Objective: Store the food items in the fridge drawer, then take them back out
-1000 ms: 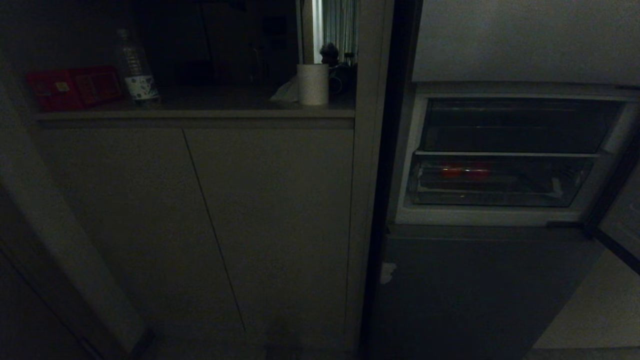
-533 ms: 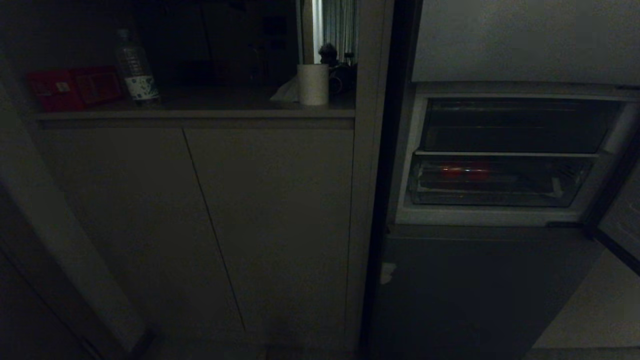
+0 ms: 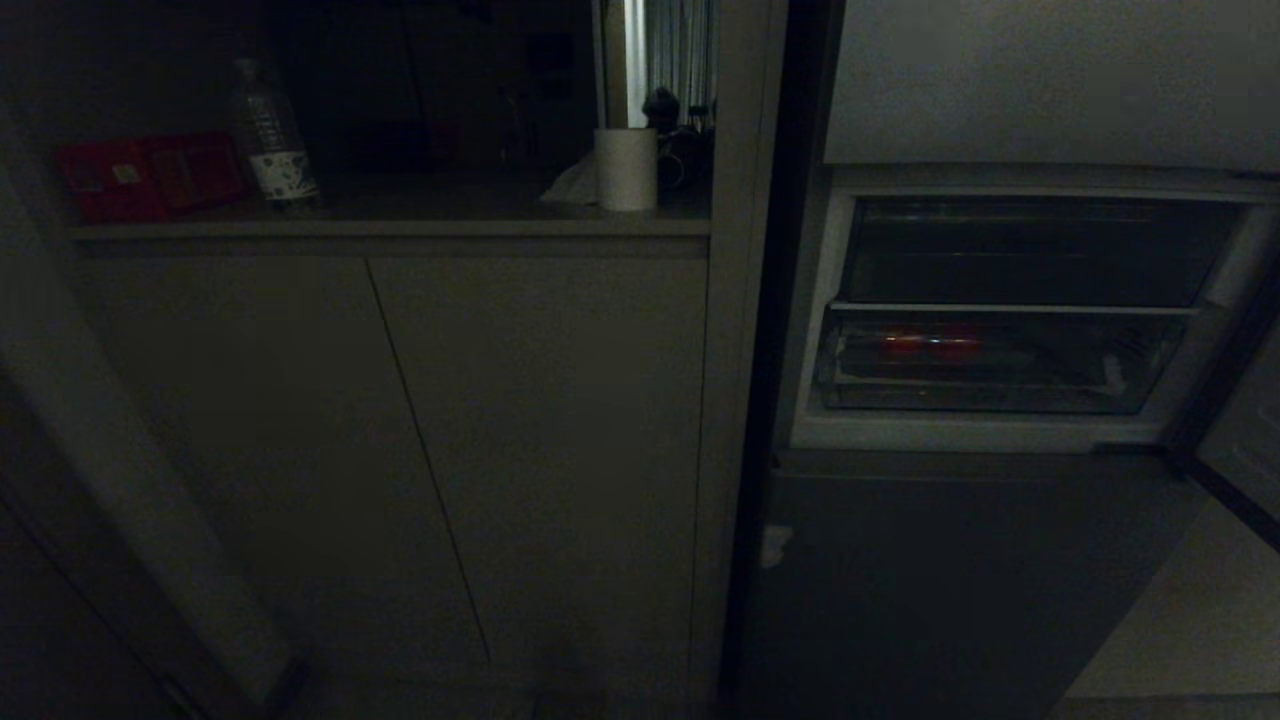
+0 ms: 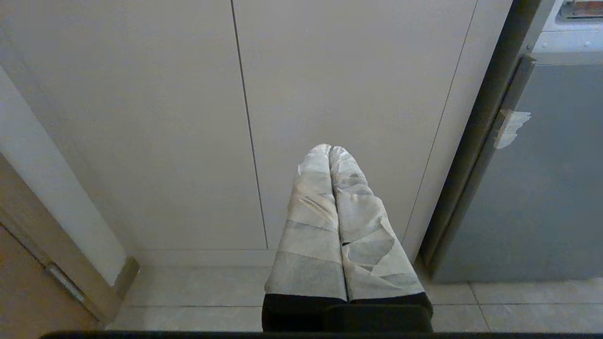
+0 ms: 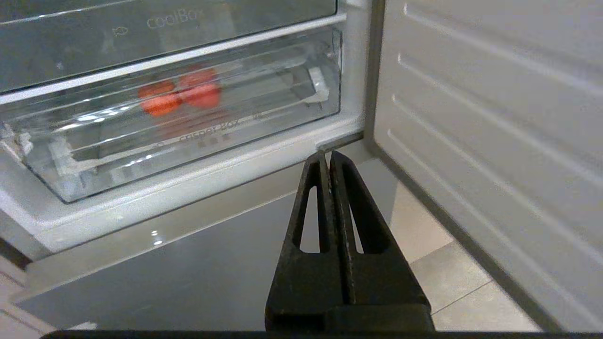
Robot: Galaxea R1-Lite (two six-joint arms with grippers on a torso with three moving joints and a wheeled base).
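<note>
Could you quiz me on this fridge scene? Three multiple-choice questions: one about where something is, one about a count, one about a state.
1. Where are the food items?
A. in the fridge drawer
B. on the floor
C. in a gripper

2. How many red items show?
A. two
B. five
C. none

3. How is the right gripper?
A. open
B. shut and empty
C. shut on food

Answers: 1 A, they show red through the clear drawer front. 2 A, a pair sits side by side. 3 B, its fingers meet with nothing between, below the drawer.
</note>
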